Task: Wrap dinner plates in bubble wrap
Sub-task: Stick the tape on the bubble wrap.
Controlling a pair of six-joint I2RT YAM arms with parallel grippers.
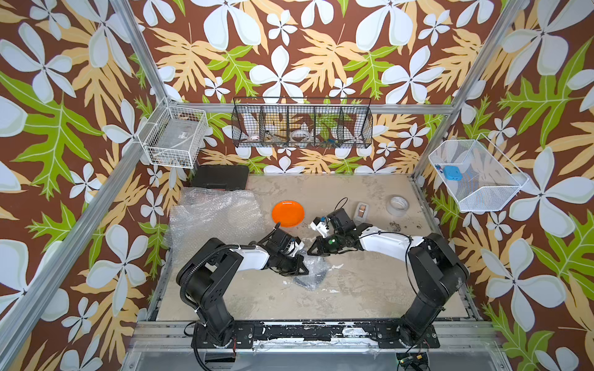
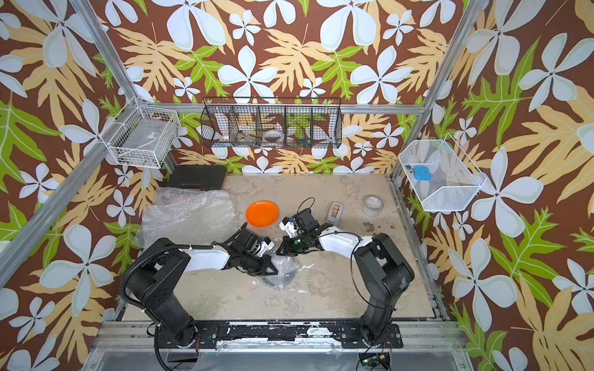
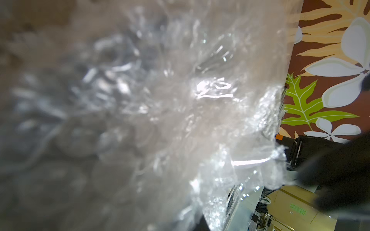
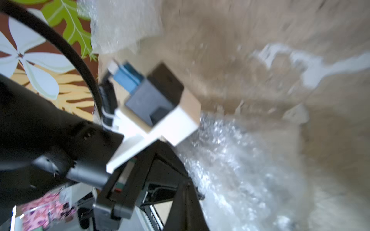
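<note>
An orange dinner plate [image 1: 288, 213] [image 2: 262, 213] lies bare at mid-table. Nearer the front, a small bundle of bubble wrap [image 1: 313, 274] [image 2: 283, 273] lies on the table with a dark plate showing through it. My left gripper [image 1: 303, 272] [image 2: 273, 270] rests on the bundle's left side, shut on the wrap. In the left wrist view the wrap [image 3: 180, 100] fills most of the picture and hides the jaws. My right gripper [image 1: 311, 251] [image 2: 279, 250] is shut at the bundle's far edge; whether it pinches wrap is hidden. Loose bubble wrap sheets [image 1: 212, 218] are piled at the left.
A white tape roll [image 1: 397, 204] and a tape dispenser [image 1: 361, 212] sit at the back right. A black case [image 1: 221, 177] lies at the back left. Wire baskets hang on the left wall [image 1: 175, 138], back wall [image 1: 302, 123] and right wall [image 1: 475, 175].
</note>
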